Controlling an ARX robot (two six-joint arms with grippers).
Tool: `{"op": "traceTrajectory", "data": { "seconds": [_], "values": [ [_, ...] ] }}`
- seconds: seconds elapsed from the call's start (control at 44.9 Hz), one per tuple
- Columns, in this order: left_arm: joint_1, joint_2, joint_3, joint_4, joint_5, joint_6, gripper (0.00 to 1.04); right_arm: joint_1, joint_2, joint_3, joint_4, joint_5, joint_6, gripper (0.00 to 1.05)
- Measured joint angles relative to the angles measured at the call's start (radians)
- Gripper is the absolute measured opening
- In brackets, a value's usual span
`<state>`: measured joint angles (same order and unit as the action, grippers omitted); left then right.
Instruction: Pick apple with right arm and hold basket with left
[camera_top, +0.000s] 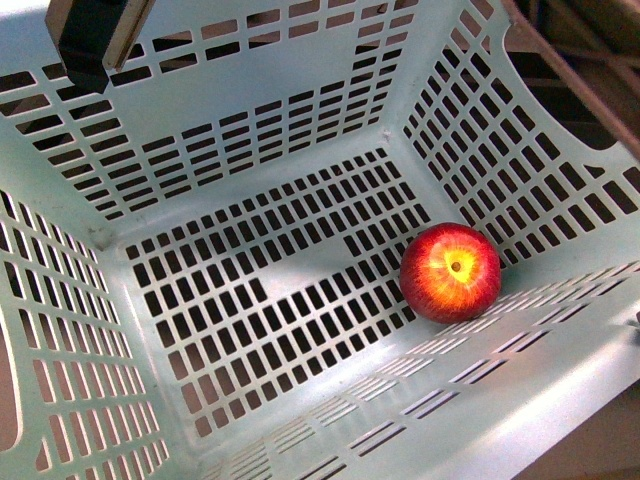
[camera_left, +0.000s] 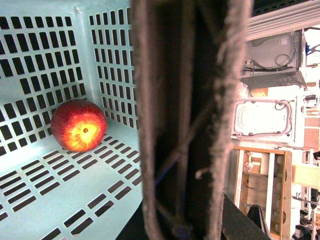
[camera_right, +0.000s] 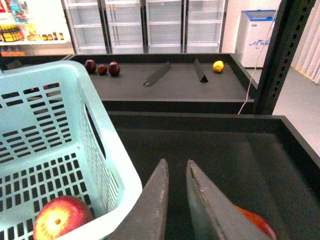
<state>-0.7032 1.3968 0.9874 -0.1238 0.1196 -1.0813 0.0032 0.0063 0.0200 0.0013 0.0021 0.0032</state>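
Resting in a floor corner of the basket (camera_top: 560, 400), the apple (camera_top: 450, 272) touches the wall beside it, stem dimple turned toward the front camera. Basket looks tipped, which would explain fruit lying at the low corner. Lattice finger (camera_left: 190, 120) fills the left wrist view, close against the camera. Left arm is probably posted there to steady the basket, its end effector fingers set at the rim as if gripping it. Right end effector (camera_right: 177, 162) hangs outside the basket rim, over a dark bin (camera_right: 240, 150), its 2 fingers nearly together with nothing between them.
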Motion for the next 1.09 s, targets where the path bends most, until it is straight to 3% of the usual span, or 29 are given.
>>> {"op": "traceTrajectory", "data": {
  "seconds": [0.49,0.736,0.825,0.892,1.092],
  "values": [
    [0.000,0.000,0.000,0.000,0.000,0.000,0.07,0.000,0.000,0.000,0.000,0.000,0.000,0.96],
    [-0.001,0.000,0.000,0.002,-0.006,0.000,0.07,0.000,0.000,0.000,0.000,0.000,0.000,0.96],
    [-0.009,0.000,-0.006,0.046,-0.191,-0.031,0.07,0.000,0.000,0.000,0.000,0.000,0.000,0.96],
    [-0.003,-0.002,-0.006,0.051,-0.275,-0.017,0.07,0.000,0.000,0.000,0.000,0.000,0.000,0.96],
    [0.069,-0.028,-0.042,0.051,-0.217,-0.082,0.06,0.000,0.000,0.000,0.000,0.000,0.000,0.96]
  ]
}}
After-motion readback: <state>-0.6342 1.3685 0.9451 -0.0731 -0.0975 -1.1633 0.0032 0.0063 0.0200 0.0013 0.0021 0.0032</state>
